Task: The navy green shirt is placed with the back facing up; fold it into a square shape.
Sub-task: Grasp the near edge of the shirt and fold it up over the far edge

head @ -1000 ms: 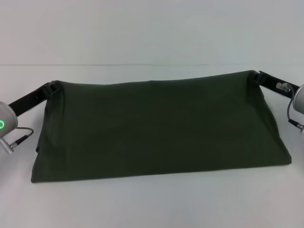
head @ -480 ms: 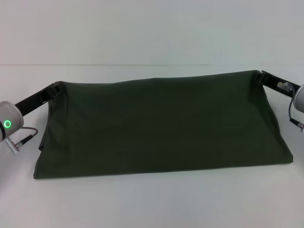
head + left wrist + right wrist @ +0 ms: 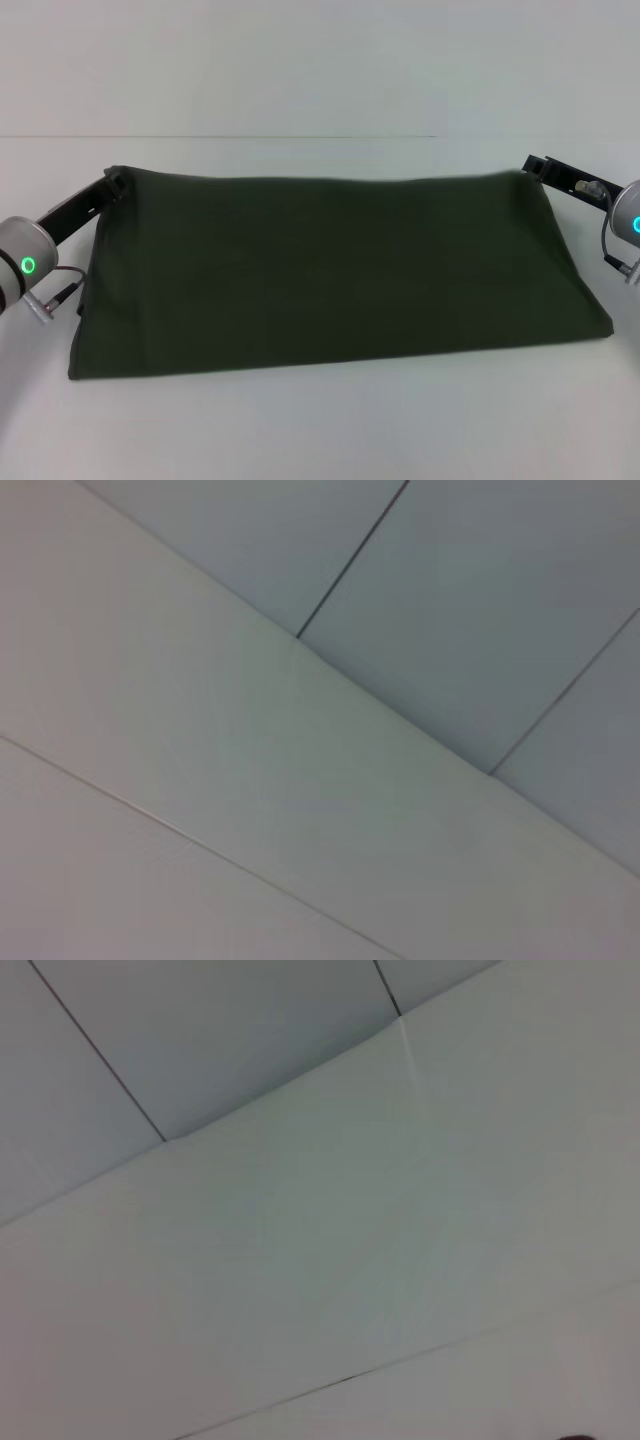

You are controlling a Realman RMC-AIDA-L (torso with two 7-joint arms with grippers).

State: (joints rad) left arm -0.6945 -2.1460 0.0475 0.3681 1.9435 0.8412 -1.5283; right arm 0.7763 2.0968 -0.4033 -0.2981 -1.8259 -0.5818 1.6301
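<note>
The navy green shirt [image 3: 330, 270] lies on the white table as a wide dark olive band, plain side up, folded over along its far edge. My left gripper [image 3: 116, 184] is shut on the shirt's far left corner. My right gripper [image 3: 531, 167] is opening at the far right corner. Both corners sit low, near the table. The near edge of the shirt lies flat on the table. The wrist views show only pale wall and ceiling panels, no shirt and no fingers.
The white table [image 3: 320, 430] runs in front of the shirt and behind it to the back edge [image 3: 300, 137]. A pale wall stands behind. Both arms reach in from the table's two sides.
Both grippers have lowered the shirt's far edge toward the table. The fold has flattened and the far edge now runs straighter.
</note>
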